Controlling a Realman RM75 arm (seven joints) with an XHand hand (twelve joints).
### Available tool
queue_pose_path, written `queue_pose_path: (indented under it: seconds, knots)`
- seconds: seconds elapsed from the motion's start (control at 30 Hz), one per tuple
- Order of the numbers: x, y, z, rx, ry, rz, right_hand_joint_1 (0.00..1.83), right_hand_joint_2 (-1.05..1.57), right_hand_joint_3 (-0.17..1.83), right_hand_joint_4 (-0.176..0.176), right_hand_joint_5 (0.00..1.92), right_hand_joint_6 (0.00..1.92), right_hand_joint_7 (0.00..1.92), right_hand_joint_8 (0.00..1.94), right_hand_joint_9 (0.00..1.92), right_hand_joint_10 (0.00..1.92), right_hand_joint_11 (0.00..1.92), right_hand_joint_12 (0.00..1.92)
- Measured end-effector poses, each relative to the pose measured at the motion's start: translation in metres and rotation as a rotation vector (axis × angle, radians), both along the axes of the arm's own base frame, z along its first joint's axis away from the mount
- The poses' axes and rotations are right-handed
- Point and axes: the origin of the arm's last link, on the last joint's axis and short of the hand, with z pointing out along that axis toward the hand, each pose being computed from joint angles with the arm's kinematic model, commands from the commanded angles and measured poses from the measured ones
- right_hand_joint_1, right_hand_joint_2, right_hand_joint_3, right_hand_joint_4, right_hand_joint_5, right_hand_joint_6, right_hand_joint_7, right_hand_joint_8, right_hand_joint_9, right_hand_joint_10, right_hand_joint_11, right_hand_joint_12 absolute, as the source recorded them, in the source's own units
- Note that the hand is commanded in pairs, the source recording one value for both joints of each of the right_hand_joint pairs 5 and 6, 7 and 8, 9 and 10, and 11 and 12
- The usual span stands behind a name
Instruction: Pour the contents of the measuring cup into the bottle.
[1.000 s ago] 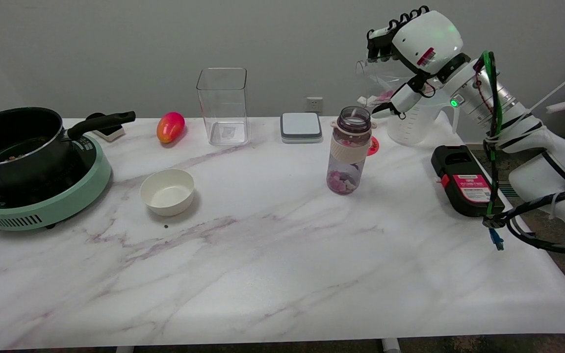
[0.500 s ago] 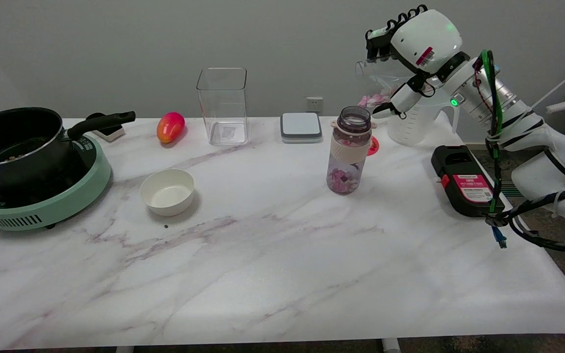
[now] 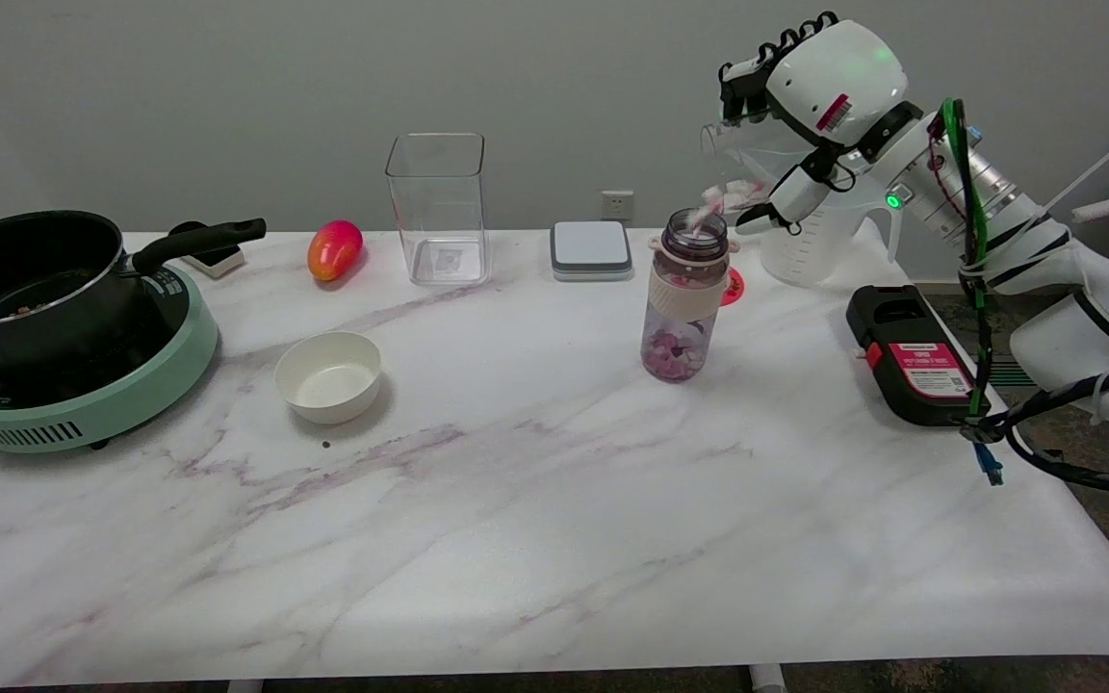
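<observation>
A clear measuring cup (image 3: 742,164) is held tipped in the air above the table's far right edge, its lip angled down over the open mouth of the bottle (image 3: 682,294). The robot's right hand (image 3: 810,106) grips the cup, fingers curled over its upper side and thumb under it. Pink and white pieces slide at the cup's lip, just above the bottle's rim. The bottle, a tinted see-through one with a cream band, stands upright on the marble table (image 3: 516,500) right of centre, a small heap of pink pieces lying at its bottom. Behind the hand stands a larger translucent jug (image 3: 819,245) with printed markings. Near the right edge lies a black device with a red label (image 3: 911,366). At the far edge are a grey-and-white square box (image 3: 591,250), an empty clear square canister (image 3: 437,207) and a red-and-yellow mango (image 3: 334,249). An empty white bowl (image 3: 328,376) sits left of centre; a black pot (image 3: 30,279) rests on a green cooker (image 3: 83,385) at the left edge.
</observation>
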Motion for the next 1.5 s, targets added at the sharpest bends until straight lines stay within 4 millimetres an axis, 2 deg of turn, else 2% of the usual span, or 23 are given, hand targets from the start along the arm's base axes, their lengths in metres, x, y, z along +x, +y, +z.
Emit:
queue_pose_path:
  seconds: [1.5]
  knots:
    - [-0.0011, -0.0035, 0.0041, -0.033, 0.058, -0.026, 1.39, 1.07, 0.59, 0.000, 1.73, 1.73, 1.79, 1.79, 1.72, 1.72, 1.31, 1.31]
